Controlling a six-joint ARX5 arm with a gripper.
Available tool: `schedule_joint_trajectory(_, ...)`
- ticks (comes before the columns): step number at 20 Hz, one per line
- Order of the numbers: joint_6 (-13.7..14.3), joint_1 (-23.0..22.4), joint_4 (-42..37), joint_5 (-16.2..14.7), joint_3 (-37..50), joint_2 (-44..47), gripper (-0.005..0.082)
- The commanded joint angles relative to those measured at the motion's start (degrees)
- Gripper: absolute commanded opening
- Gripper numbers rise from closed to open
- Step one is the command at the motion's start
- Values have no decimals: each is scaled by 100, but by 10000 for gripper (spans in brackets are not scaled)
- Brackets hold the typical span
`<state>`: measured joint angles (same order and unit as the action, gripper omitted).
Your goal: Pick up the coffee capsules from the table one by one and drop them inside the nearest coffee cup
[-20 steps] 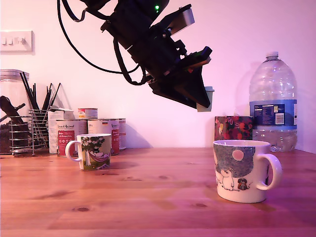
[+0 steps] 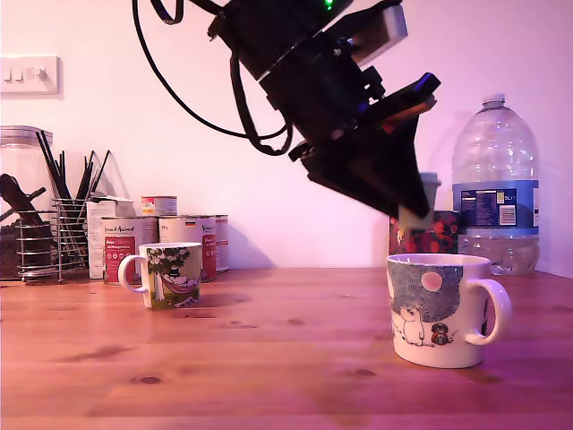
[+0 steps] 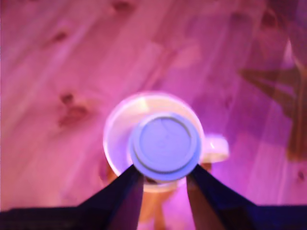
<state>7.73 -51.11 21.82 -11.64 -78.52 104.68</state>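
End effector (image 2: pixel 413 211) pinches one coffee capsule (image 3: pixel 165 146) above the coffee cup (image 2: pixel 439 309); one smaller mug (image 2: pixel 170 274) stands apart.

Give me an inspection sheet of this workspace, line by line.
Surface: wooden table; no loose capsules seen on it.
Job's things: coffee cup upright at the exterior view's right; one coffee capsule held above its mouth.
Clutter: tree-print mug in front of tins; utensil rack, water bottle and patterned box along the back.
Grippers: pincer shut on the coffee capsule.
Cables: black cable loops off the arm, well above the table.
Surroundings: pale wall with a light switch.
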Motion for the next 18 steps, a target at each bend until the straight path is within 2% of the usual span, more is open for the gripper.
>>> schedule_joint_trajectory(1, -13, -33, 280, 17, -472, 315, 201)
schedule_joint_trajectory(3, -11, -68, 734, 157, -1008, 686, 201)
schedule_joint_trajectory(8, -4, -138, 1589, 186, -1943, 1335, 201)
schedule_joint_trajectory(18, 28, -175, 1746, 188, -2039, 1458, 201)
